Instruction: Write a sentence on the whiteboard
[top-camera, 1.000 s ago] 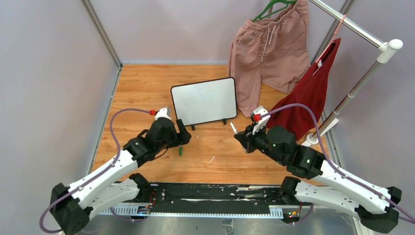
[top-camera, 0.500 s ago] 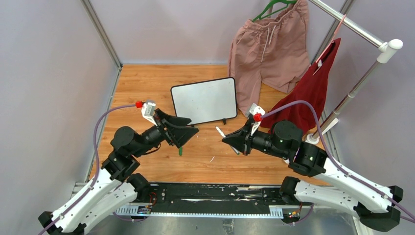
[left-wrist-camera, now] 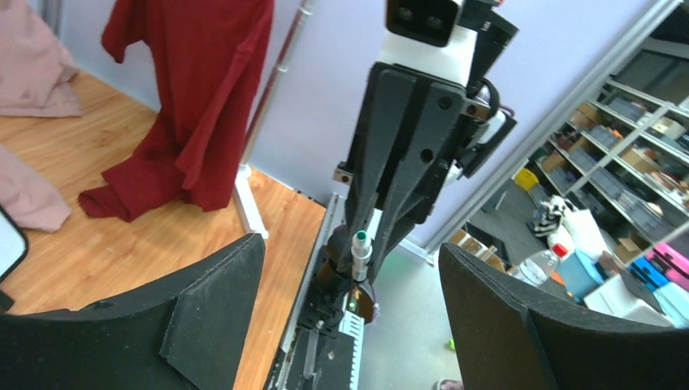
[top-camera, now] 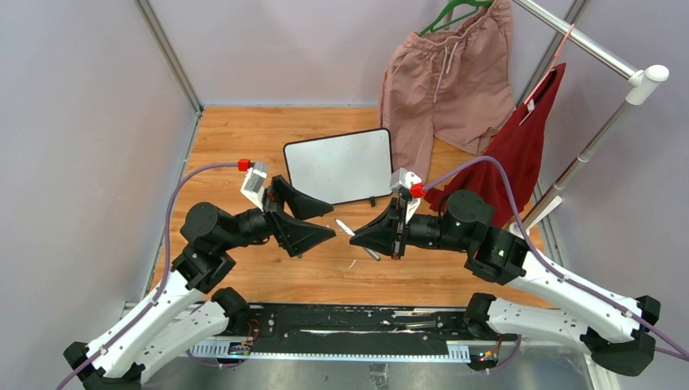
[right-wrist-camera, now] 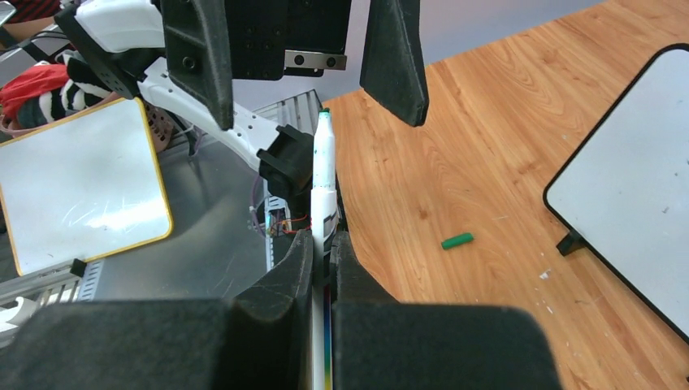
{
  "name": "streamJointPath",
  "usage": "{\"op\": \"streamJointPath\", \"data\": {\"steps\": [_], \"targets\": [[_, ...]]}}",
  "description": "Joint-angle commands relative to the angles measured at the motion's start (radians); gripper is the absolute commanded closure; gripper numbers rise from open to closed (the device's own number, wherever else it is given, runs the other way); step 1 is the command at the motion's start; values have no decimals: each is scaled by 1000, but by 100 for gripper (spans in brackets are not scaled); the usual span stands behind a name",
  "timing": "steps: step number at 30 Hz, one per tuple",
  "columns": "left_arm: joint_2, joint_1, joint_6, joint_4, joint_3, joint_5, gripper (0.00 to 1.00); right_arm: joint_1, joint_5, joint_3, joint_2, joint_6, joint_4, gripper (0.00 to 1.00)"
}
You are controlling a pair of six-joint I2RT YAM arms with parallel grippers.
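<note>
Whiteboard is found propped on its feet at the far middle of the wooden table, face plain white. Left gripper is held with fingers spread wide, nothing gripped, facing the right gripper. The right fingers are clamped tight on a white marker, green end pointed at the left jaws. A green cap is seen lying near the board.

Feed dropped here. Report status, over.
Left gripper open, empty. Right gripper shut on marker, uncapped. Whiteboard blank. Green cap loose on table.
</note>
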Motion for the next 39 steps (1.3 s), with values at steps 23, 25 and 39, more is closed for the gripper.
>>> {"op": "streamJointPath", "data": {"steps": [23,25,39], "targets": [[23,3,-53,44,16,91,63,5,-104,86,94,14,81,100],[23,3,-51,44,15,95,66,5,-104,85,95,13,81,100],[-39,3,-74,45,-7,-44,100,4,-44,92,89,30,95,67]]}}
